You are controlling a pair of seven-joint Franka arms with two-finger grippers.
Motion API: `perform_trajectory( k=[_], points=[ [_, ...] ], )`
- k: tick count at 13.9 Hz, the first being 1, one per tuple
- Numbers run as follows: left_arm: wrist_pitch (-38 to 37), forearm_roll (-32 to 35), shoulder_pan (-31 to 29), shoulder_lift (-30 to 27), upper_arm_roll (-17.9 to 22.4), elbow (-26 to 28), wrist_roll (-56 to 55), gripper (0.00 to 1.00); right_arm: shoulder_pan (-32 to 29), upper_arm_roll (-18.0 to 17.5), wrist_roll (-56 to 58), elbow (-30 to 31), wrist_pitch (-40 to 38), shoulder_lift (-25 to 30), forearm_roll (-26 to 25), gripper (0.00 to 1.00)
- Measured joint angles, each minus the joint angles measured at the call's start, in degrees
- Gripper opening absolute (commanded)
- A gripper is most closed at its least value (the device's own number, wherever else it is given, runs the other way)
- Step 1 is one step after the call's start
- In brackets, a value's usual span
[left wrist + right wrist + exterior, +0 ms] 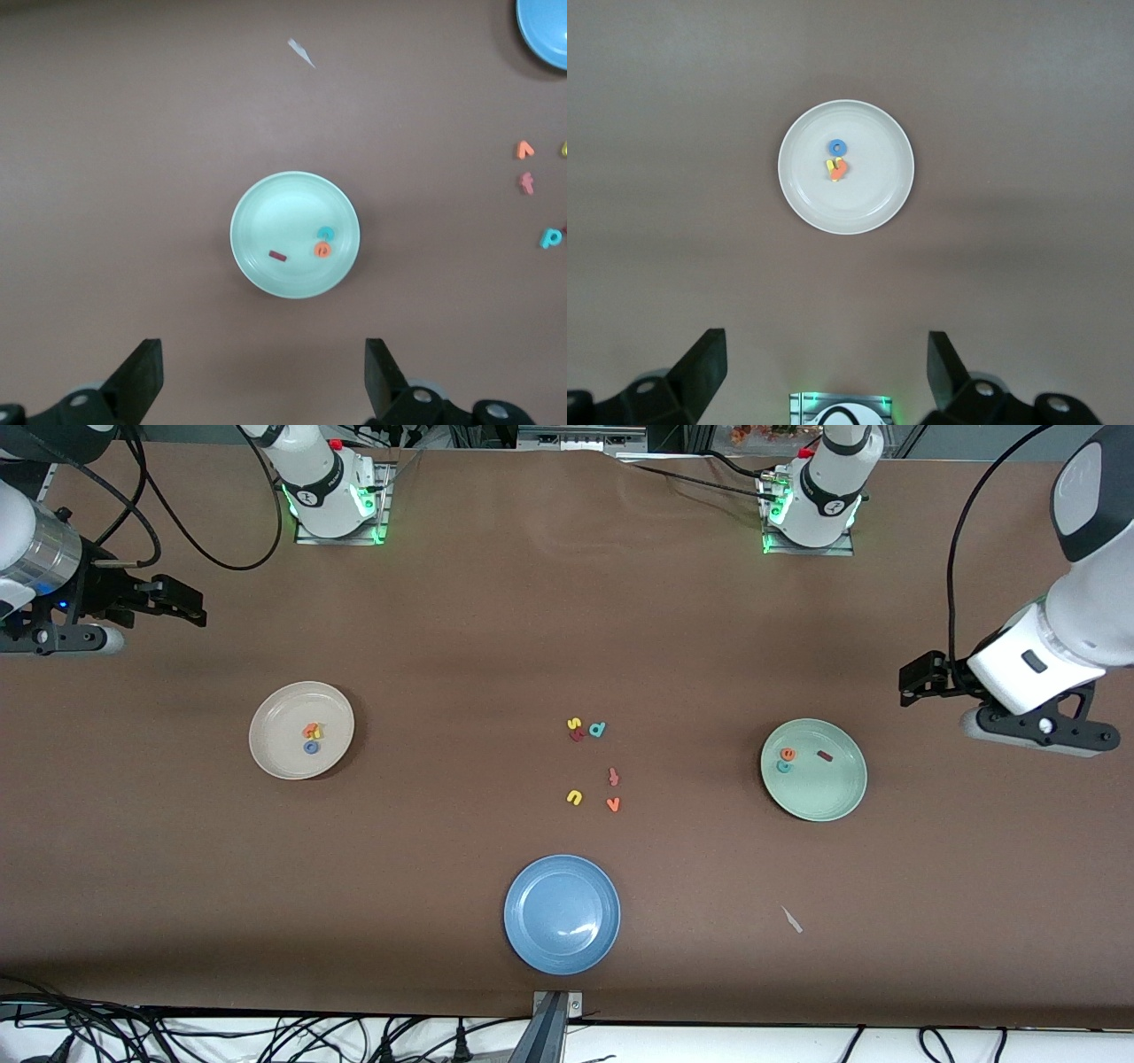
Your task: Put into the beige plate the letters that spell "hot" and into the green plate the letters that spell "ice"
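Letters for "hot" and "ice" lie sorted in their plates on the brown surface [443,646]. Nearest the front camera sits a blue plate [562,913], holding nothing, with a pale scrap [792,919] lying toward the left arm's end. Farther from the camera, loose letters cluster mid-surface: an orange "v" [613,804] and a yellow "n" [574,797], then a thin red-orange letter [613,777], then a yellow "s" [574,724] and a teal "d" [598,730] with a dark red letter [578,735] touching the "s". Toward the left arm's end, the green plate [828,793] holds the orange "e" [788,755] touching the teal "c" [784,766], the dark red "i" [825,756] apart from them. Toward the right arm's end, the beige plate [275,726] holds the blue "o" [311,747] just beside the orange "t" [309,732] and yellow "h" [318,734], which overlap. Both arms are still moving: the left claw [905,680] hangs over bare surface past the green plate, fingers spread wide and holding nothing; the right claw [197,610] hangs over bare surface near the beige plate, likewise spread wide and carrying nothing.
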State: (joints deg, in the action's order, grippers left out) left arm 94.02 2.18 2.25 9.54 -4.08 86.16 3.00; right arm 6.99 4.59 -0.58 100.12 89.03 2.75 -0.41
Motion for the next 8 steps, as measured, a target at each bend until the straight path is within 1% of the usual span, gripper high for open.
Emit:
perform_trajectory(
  k=[2,6,8],
  points=[
    [2.39,0.00,0.59,-2.22,0.27,3.80,-0.04,1.00,0.11,0.22,0.00,-0.25,1.51,0.03,0.00,1.00],
    [3.06,0.00,0.56,-4.41,0.76,7.54,-0.07,1.00,0.70,0.76,0.00,-0.30,2.35,0.00,-0.02,1.00],
    [4.78,0.00,0.51,-6.61,1.06,9.48,-0.07,1.00,0.76,1.57,0.01,-0.30,2.97,-0.02,-0.02,1.00]
  ],
)
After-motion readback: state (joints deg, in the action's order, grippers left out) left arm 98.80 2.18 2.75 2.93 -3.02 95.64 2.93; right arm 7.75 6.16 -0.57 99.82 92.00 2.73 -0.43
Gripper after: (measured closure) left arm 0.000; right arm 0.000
